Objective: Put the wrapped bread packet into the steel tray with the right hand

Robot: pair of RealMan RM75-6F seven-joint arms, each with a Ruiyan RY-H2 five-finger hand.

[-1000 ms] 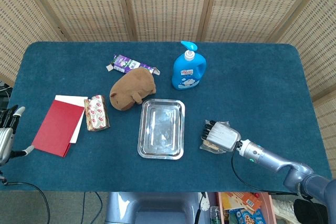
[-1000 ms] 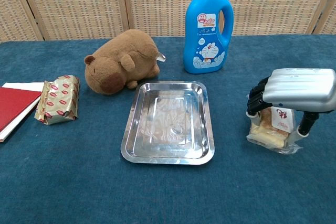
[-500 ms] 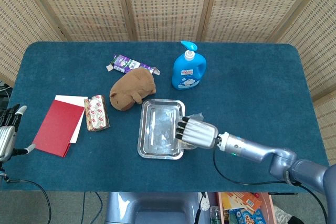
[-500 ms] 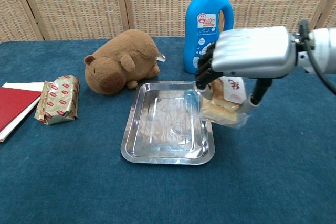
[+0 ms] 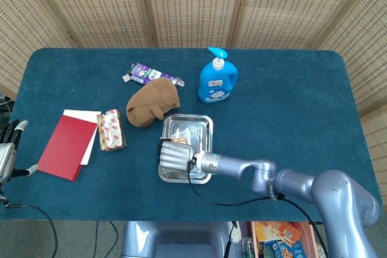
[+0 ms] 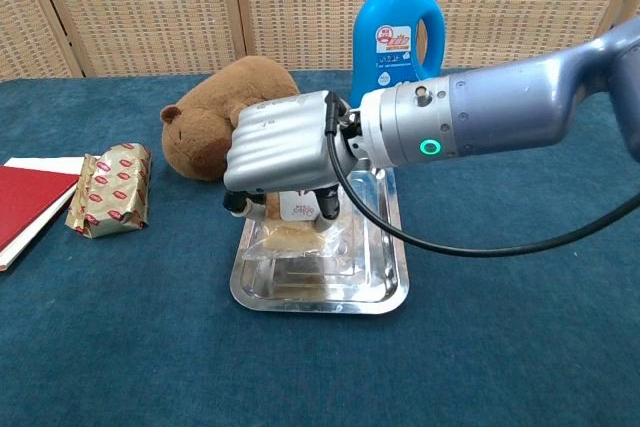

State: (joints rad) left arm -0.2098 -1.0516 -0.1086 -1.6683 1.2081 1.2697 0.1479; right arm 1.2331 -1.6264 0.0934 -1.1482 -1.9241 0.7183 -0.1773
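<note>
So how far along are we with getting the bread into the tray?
Nearly done. The clear-wrapped bread packet is over the shiny steel tray, its lower edge still a little above the tray floor. The right hand grips it from above. Still to do: lower, release and withdraw. The left hand idles at the table edge.

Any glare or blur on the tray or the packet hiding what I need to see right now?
Chest view: sharp; steel tray shows soft reflections, no blinding glare; right hand covers the top of the bread packet, whose clear wrap blends with the tray floor. Head view: evenly lit and sharp, but the hand hides nearly all the packet.
</note>
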